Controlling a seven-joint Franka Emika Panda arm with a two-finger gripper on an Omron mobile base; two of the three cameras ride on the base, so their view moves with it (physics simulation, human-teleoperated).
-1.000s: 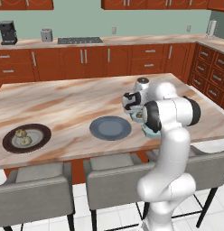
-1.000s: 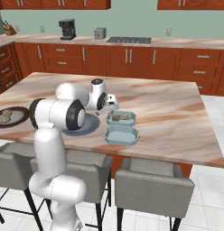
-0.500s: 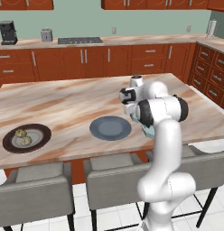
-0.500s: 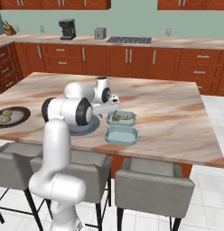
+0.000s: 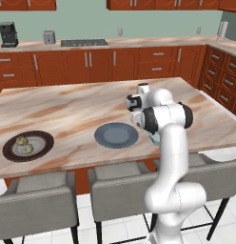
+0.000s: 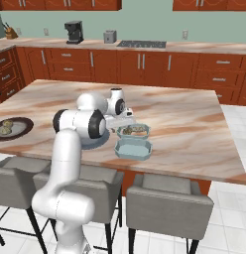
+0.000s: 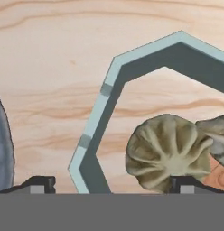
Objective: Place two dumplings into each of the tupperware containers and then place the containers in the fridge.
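My gripper (image 7: 111, 184) hangs low over the far tupperware container (image 6: 133, 131), fingertips spread wide and holding nothing: 1 tip (image 7: 39, 182) sits outside the container's pale blue rim, the other (image 7: 188, 182) sits inside it, against the near dumpling (image 7: 165, 151). A 2nd dumpling (image 7: 217, 135) lies right beside the 1st, so this tub looks filled. The near tupperware container (image 6: 132, 148), just in front of the filled one, appears to have nothing in it.

The remaining 2 dumplings (image 5: 23, 144) sit on the dark-rimmed plate (image 5: 10, 155), far off to the left along the island counter (image 5: 67, 112), past the round grey-blue plate (image 5: 116, 135). That is the relation my next move turns on, as I judge it: the target lies well apart to my left, at the near edge of the counter, so I must lift clear of the rim and swing left over the grey-blue plate. I cannot tell a long axis on those dumplings at this range
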